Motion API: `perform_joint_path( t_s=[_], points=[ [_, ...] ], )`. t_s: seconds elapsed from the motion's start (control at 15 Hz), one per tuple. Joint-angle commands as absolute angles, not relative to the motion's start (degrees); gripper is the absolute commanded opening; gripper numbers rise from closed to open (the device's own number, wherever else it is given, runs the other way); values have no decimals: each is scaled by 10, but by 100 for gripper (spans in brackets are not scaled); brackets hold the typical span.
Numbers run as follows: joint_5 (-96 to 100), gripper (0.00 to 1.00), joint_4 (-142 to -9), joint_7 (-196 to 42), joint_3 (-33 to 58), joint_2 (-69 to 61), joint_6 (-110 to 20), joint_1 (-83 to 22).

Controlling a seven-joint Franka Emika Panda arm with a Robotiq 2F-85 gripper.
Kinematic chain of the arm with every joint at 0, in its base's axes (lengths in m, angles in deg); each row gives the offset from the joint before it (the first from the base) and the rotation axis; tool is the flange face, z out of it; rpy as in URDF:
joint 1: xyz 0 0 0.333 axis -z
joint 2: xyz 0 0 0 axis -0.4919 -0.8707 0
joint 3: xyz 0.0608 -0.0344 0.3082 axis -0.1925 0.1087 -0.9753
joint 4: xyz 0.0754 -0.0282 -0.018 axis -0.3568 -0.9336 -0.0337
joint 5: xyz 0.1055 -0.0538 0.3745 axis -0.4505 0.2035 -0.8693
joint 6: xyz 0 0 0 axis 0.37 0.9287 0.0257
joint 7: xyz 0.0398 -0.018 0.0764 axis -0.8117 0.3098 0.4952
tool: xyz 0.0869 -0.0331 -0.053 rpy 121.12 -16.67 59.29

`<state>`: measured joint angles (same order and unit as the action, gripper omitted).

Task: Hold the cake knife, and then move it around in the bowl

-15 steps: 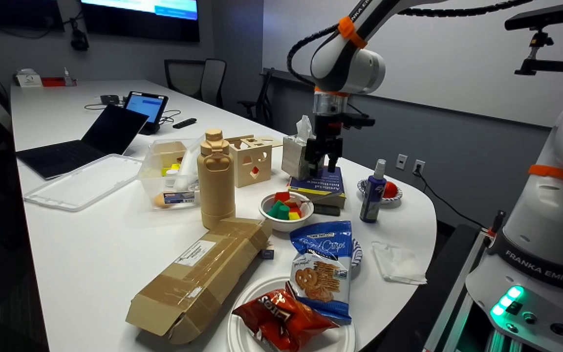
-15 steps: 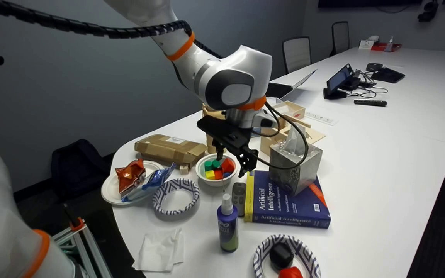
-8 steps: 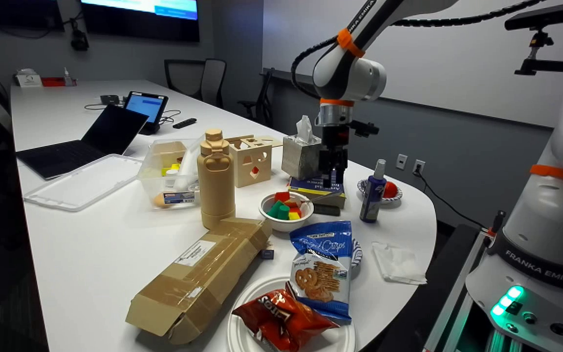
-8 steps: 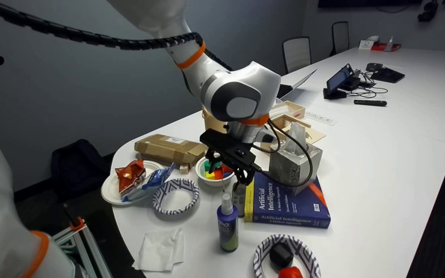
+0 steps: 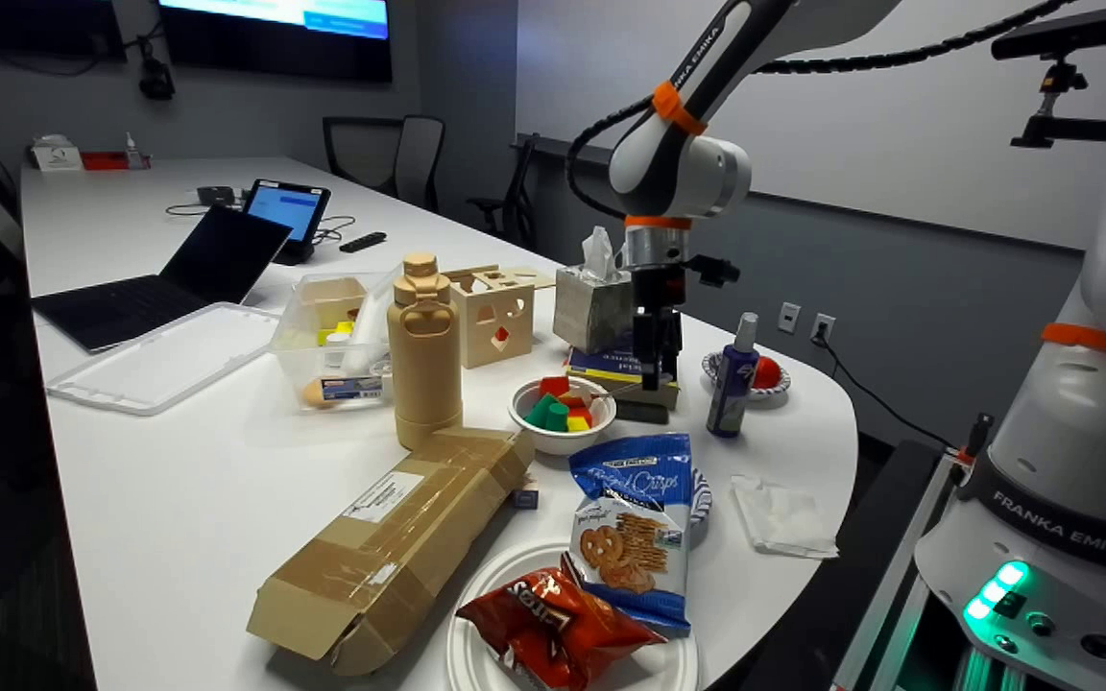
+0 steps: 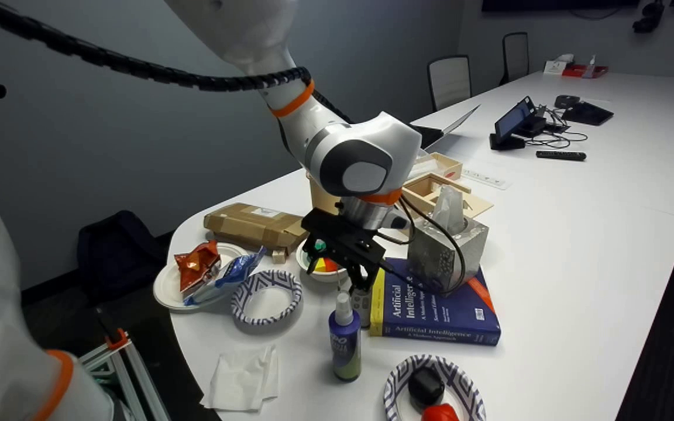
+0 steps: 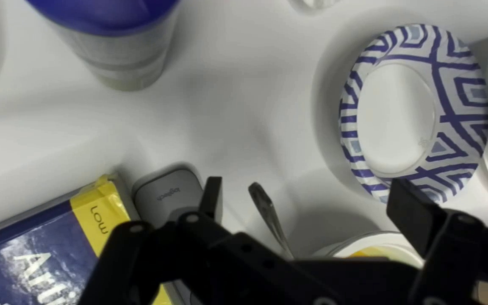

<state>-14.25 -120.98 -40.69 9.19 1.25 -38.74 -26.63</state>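
A round white bowl (image 5: pixel 563 442) stands on the white surface (image 6: pixel 577 245), holding red, green and yellow blocks (image 5: pixel 555 416). A slim metal utensil (image 7: pixel 266 207) slants out of it over the rim; the end inside cannot be made out. The black claw (image 7: pixel 305 197) points down at the utensil's handle, its fingers spread wide; in the wrist view the handle shows between them. Just beside lies a rounded grey remote (image 7: pixel 163 203), next to a thick blue book (image 6: pixel 448 310) with a yellow spine, which carries a patterned silver tissue box (image 5: pixel 587 312). A tall tan bottle (image 5: pixel 426 374) stands near the bowl, with a long brown cardboard box (image 5: pixel 399 547) close by.
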Motion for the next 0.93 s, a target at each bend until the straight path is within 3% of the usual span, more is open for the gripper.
perform_joint_path(
  t_s=[0.0,0.13,0.2,0.4,0.87],
  points=[
    [-159,100,-1198,-380,76,-4,-379,-252],
    [-161,98,-1199,-375,73,-6,-380,-249],
    [-161,80,-1199,-375,72,-6,-379,-249],
    [-162,63,-1197,-373,71,-6,-378,-245],
    [-163,8,-1190,-369,69,-7,-380,-239]
  ],
)
